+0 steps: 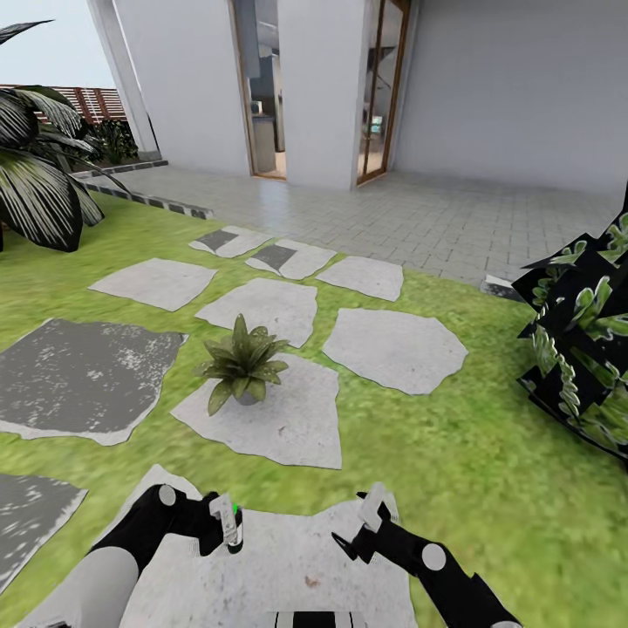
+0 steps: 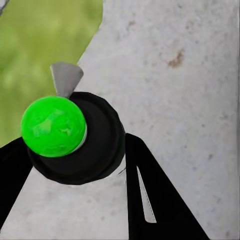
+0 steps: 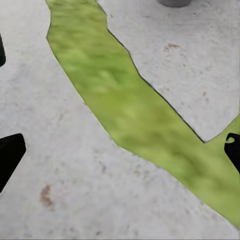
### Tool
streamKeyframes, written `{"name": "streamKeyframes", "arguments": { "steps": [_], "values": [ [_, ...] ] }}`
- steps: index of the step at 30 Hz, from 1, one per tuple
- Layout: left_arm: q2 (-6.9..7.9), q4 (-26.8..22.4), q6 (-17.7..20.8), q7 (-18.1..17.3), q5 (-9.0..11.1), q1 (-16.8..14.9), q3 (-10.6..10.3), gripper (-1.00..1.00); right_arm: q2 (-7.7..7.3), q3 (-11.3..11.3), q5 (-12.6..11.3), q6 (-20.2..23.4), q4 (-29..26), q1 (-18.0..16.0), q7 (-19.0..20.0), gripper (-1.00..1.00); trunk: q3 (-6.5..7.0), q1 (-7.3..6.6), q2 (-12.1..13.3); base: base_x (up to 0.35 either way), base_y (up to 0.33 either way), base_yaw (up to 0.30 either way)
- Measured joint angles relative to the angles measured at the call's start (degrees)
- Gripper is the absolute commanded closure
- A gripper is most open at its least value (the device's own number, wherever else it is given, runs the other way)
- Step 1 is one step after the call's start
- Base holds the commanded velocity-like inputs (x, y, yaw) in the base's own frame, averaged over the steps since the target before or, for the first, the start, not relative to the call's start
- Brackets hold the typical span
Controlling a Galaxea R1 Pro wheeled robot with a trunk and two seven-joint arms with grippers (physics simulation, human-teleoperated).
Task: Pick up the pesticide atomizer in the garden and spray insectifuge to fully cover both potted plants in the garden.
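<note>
My left gripper is shut on the pesticide atomizer, held low over a pale stepping stone. In the left wrist view the atomizer is a round black body with a bright green top and a grey nozzle, between the black fingers. One potted plant, a green rosette in a grey pot, stands on the stone ahead, slightly left of centre. My right gripper is open and empty above the same near stone. In the right wrist view its fingertips are spread wide over stone and a grass strip.
Lawn with several grey stepping stones stretches ahead to a paved patio and the house doors. A palm stands at the left, a dark leafy bush at the right, and a slat fence at the far left.
</note>
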Motion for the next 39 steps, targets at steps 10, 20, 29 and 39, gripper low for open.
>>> {"name": "streamKeyframes", "arguments": {
  "steps": [10,20,29,39],
  "values": [
    [-2.74,-0.09,-0.03,-0.07,-0.09,-0.15,-14.06,1.0,0.25,0.0,0.03,-0.07,-1.87,-0.01,12.79,1.0,0.0,0.0,0.0,0.0,0.0,0.0],
    [-6.11,-1.07,0.03,0.01,-4.12,-0.15,-14.09,1.0,0.44,-0.01,0.02,0.05,-4.33,-0.01,16.49,1.0,0.0,0.0,0.0,0.0,0.0,0.0],
    [-9.49,-1.36,0.08,1.32,-4.68,-0.23,-14.07,1.0,1.66,0.08,0.02,0.08,-4.82,-0.01,16.61,1.0,0.0,0.0,0.0,0.0,0.0,0.0],
    [-11.24,-1.31,0.13,1.37,-4.46,-0.1,-18.18,1.0,1.74,0.09,0.07,0.09,-4.9,-0.01,16.61,1.0,0.0,0.0,0.0,0.0,0.0,0.0]
  ]
}}
